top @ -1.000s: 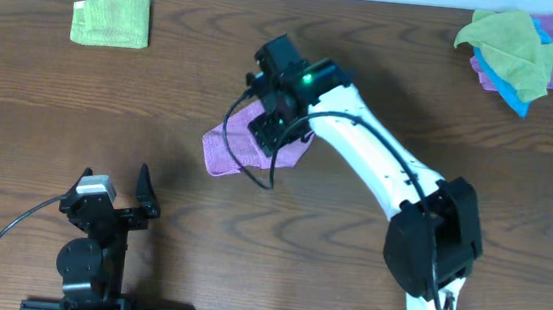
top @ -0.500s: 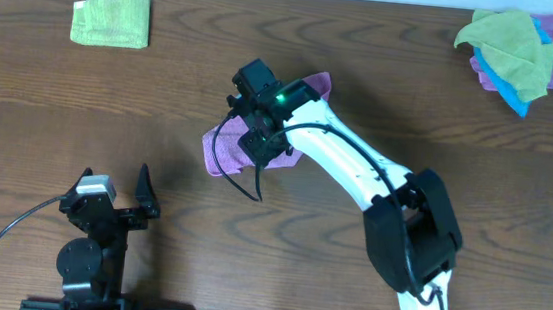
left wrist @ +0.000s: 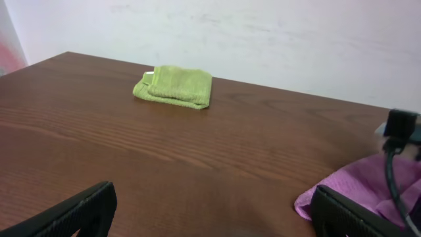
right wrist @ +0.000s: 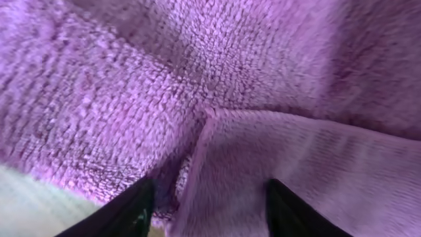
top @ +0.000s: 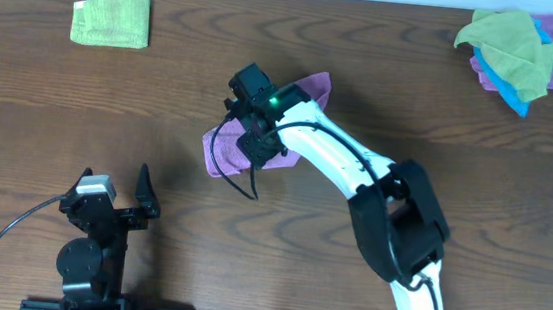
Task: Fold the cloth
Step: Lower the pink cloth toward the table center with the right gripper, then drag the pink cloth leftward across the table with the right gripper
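The cloth (top: 219, 152) lies in the middle of the desk (top: 60, 106), and its long axis runs slantwise, from lower left to upper right in the overhead view. My right gripper (right wrist: 217, 209) is low, directly on top of it, near the lower-left half. In the right wrist view the lilac pile fills most of the frame. A raised ridge of the cloth runs down between my two fingers (right wrist: 141, 209), which stand partly apart on both sides of it. I cannot tell if they already pinch this ridge or only stand around it.

My left gripper (left wrist: 217, 220) is released, with the jaws wide, and it rests at the lower left of the overhead view, well apart from the cloth. So the right arm is clearly the nearer one for the fold.

A black cable (left wrist: 389, 181) of my right arm hangs beside the cloth's lower-left edge, and I judge it could catch there. The folded green cloth (top: 111, 17) at the upper left and the pile of cloths (top: 511, 50) at the upper right are far away and block nothing.
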Action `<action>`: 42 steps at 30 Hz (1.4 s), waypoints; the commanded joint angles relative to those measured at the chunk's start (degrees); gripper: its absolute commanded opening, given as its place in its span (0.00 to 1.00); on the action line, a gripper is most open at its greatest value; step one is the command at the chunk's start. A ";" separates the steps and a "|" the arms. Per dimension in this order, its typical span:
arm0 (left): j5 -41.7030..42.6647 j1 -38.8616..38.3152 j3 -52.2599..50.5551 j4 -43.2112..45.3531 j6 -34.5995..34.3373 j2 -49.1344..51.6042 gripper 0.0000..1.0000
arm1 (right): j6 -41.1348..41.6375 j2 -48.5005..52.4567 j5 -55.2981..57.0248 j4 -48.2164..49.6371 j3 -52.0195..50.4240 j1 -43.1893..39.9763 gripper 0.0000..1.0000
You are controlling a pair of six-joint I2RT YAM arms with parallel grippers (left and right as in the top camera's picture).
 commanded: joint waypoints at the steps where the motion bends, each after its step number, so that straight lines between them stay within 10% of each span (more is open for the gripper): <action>1: -0.35 -0.33 -1.79 -0.92 -0.20 -0.33 0.95 | -0.37 1.64 1.03 0.31 -0.17 0.48 0.46; 5: -0.35 -0.33 -1.79 -0.92 -0.20 -0.33 0.95 | -0.35 2.40 2.58 0.42 -0.17 0.48 0.26; 18: -0.35 -0.33 -1.79 -0.92 -0.20 -0.33 0.96 | -0.35 2.12 6.58 -3.61 5.33 0.13 0.25; 22: -0.35 -0.33 -1.79 -0.92 -0.20 -0.33 0.95 | -0.33 2.12 7.72 -7.06 10.10 -0.02 0.02; 42: -0.35 -0.33 -1.79 -0.92 -0.20 -0.33 0.95 | 13.79 -1.88 26.29 -36.09 15.50 -7.76 0.02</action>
